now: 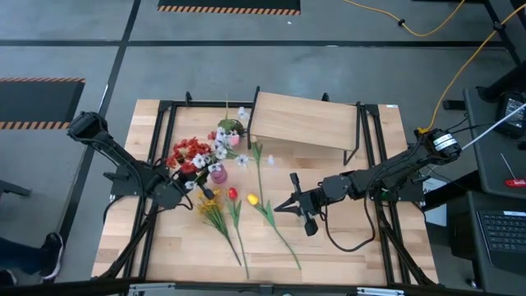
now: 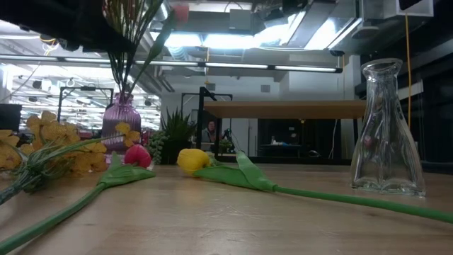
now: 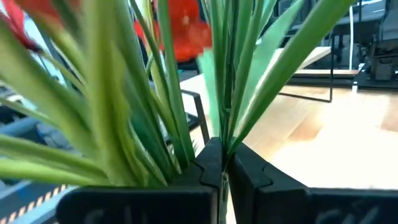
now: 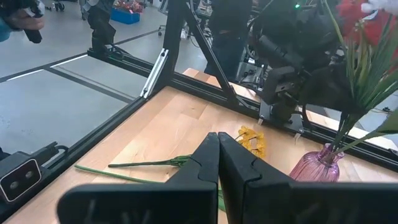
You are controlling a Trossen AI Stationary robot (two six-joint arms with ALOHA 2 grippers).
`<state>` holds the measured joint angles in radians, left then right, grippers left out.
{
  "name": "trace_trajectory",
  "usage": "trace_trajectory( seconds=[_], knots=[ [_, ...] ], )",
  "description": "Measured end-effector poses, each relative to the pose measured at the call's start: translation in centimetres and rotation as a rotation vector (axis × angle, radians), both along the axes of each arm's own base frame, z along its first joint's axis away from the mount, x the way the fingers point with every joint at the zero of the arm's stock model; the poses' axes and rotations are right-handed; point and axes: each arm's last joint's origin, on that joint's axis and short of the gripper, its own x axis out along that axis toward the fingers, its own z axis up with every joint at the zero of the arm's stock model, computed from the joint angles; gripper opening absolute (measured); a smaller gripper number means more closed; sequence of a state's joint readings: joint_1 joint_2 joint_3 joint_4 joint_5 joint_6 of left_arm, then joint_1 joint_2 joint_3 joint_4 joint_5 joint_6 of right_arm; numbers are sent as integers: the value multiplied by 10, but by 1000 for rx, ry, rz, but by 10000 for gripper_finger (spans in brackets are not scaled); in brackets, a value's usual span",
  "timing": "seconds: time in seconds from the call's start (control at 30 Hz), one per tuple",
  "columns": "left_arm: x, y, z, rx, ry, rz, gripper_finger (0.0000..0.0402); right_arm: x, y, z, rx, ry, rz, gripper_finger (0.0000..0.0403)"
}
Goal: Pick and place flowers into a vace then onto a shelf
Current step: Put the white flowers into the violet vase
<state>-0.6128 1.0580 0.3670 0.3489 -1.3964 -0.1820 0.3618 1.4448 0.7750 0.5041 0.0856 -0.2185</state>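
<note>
A bunch of red (image 1: 189,154) and white flowers (image 1: 222,145) stands with its green stems (image 2: 129,67) in a ribbed purple vase (image 2: 120,122) on the table's left half. My left gripper (image 1: 186,192) is shut among those stems just above the vase. Loose on the wood lie a yellow-bloomed spray (image 1: 210,207), a red tulip (image 1: 233,194) and a yellow tulip (image 1: 252,199), their stems running toward the near edge. My right gripper (image 1: 282,205) hovers shut right of the yellow tulip, touching nothing. The light-wood shelf (image 1: 302,120) stands at the far middle. My left gripper pinches a thin green stem (image 3: 222,144) of the bunch between its two fingertips, which come in level from the table's left and lie across the stem. The other stems fan out beyond the fingers. The bunch stands roughly upright, its lower ends in the purple vase (image 4: 318,165).
A clear glass vase (image 2: 384,134) stands empty on the table, to the right in the low view. A small green leafy bunch (image 2: 172,134) sits near the shelf's left end. Black frame rails (image 1: 160,164) run along both sides of the tabletop. Bare wood lies at the near right.
</note>
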Motion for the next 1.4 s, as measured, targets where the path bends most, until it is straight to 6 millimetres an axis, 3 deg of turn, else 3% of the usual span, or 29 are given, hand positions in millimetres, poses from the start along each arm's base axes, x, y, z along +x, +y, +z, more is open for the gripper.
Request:
trace_trajectory(
  seconds=[0.67, 1.13, 1.4],
  knots=[
    [-1, 0, -10, -67, 34, -95, 27, 0, 0, 0, 2, 1, 0, 4],
    [-1, -1, -10, -28, 84, -118, 133, 0, 0, 0, 6, 3, -1, 4],
    [-6, -10, -10, 13, 109, -166, 151, 0, 0, 0, 5, 2, -1, 4]
  ],
)
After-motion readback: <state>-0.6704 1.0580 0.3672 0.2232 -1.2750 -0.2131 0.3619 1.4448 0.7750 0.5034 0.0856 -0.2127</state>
